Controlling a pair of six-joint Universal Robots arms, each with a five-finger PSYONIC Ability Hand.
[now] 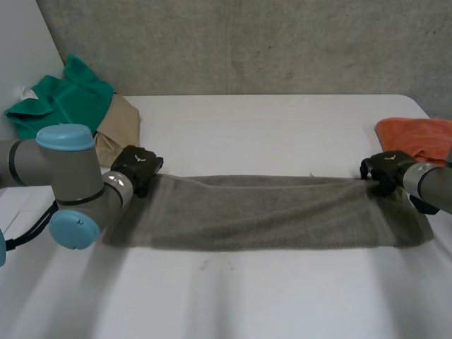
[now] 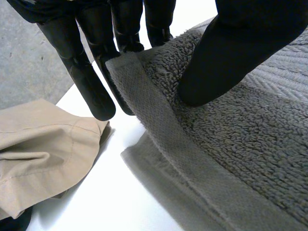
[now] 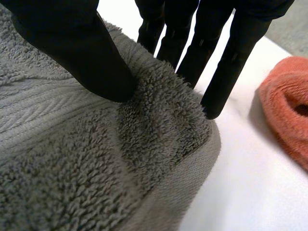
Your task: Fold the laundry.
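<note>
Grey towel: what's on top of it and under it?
On the grey towel, the left hand and right hand each pinch a far corner, thumb on top. Beneath it lies the white table; the covered part is hidden.

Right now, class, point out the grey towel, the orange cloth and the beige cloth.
grey towel (image 1: pixel 268 212): head view, middle of its flat span.
orange cloth (image 1: pixel 417 138): head view, its top surface.
beige cloth (image 2: pixel 48 144): left wrist view, its creased upper face.
</note>
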